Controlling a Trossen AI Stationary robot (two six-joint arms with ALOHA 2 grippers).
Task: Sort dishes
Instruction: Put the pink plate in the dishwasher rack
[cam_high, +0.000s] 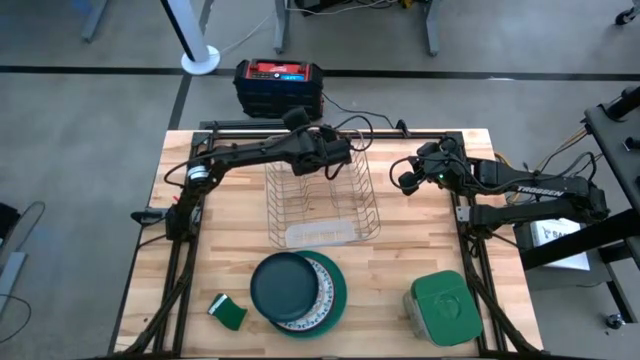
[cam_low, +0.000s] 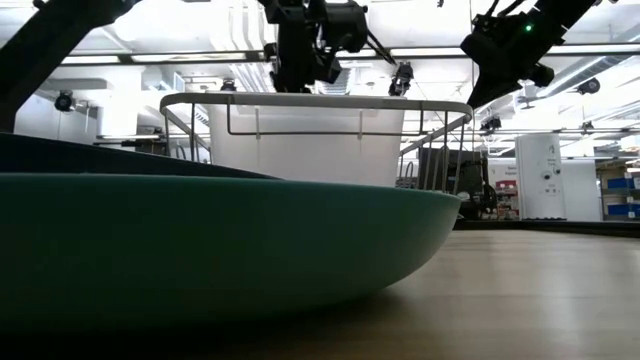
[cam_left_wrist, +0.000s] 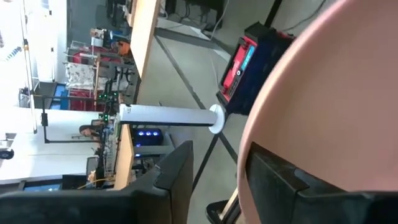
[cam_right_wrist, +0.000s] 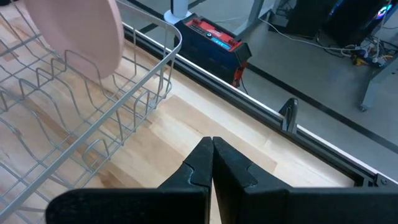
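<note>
The wire dish rack (cam_high: 322, 205) stands at the middle of the table (cam_high: 400, 265) and serves as the landmark. The left gripper (cam_high: 335, 152) hangs over the rack's far end, its fingers parted around the rim of the pink plate (cam_right_wrist: 84, 34), which stands upright between the rack's wires; whether the fingers touch the rim cannot be told. The right gripper (cam_high: 412, 172) waits just beside the rack's right side, pinched closed and empty. In front of the rack lie 3 stacked plates: the dark teal plate (cam_high: 284, 285) on top, the patterned white plate (cam_high: 320, 300) under it, the green plate (cam_high: 340, 290) lowest. The step in hand looks like releasing plate 1 of 4 into the rack. Next, the left arm likely needs to lift clear without tipping the plate, then reach for the stack.
</note>
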